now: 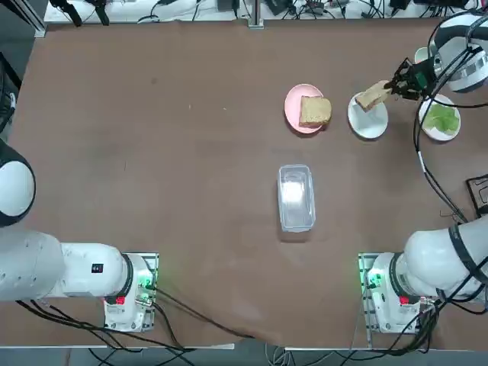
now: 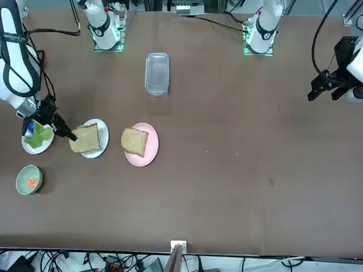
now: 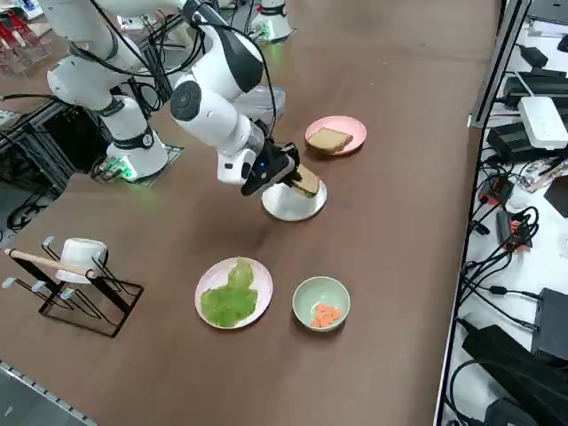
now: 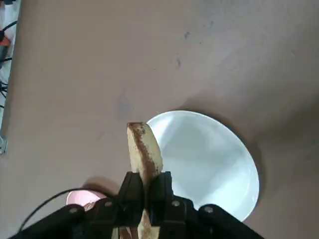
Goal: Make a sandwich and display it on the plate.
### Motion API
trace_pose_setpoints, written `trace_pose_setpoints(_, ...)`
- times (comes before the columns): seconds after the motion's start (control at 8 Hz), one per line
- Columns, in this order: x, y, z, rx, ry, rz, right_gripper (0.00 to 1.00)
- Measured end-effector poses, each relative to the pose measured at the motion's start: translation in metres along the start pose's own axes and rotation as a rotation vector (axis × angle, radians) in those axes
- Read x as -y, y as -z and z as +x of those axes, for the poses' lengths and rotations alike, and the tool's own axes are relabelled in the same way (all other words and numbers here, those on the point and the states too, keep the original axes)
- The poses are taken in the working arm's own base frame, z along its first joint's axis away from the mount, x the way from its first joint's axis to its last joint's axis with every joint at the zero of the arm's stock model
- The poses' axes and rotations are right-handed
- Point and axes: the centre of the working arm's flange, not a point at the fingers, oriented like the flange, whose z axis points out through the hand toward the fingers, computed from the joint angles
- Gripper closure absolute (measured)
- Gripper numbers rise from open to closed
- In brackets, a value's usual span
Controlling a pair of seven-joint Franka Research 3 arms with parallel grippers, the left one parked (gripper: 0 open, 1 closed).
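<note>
Top view: right gripper (image 1: 393, 90) pinching bread slice (image 1: 373, 97) above plate (image 1: 368, 119) (apparently not touching)

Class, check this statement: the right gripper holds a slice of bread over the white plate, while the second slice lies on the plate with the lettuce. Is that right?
Not quite. The second bread slice lies on the pink plate, not with the lettuce, which sits alone on its own plate, as the top view shows. The rest holds: the right gripper grips a slice of bread over the white plate.

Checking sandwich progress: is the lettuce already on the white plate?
No: the lettuce lies on its own separate plate, while the white plate is bare under the bread slice held in the right gripper.
</note>
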Motion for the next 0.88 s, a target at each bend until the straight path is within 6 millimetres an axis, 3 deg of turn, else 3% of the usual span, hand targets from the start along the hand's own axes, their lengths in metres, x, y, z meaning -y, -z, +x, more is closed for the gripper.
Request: trace_pose_setpoints(0.88, -0.016, -0.022, 0.003, 0.025, -0.033, 0.007, 0.92)
